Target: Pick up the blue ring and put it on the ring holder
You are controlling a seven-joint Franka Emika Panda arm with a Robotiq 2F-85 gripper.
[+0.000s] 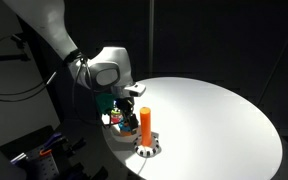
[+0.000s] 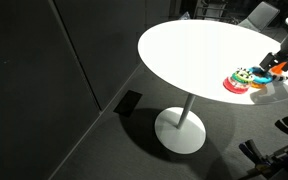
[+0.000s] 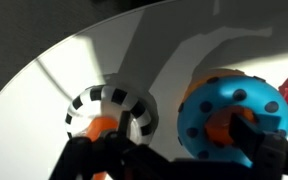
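Claw [image 3: 184, 168] is hanging with fingers [image 3: 269, 152] spread, pinching nothing. The blue ring [image 3: 229, 100] is lying flat just beside the ring holder [image 3: 134, 105], toward the right of the wrist view, partly under one finger; the claw is already over its rim.

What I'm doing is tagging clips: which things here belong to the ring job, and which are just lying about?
Belong to the job: blue ring; ring holder.
Just lying about: green-red-yellow toy piece, on the white table.
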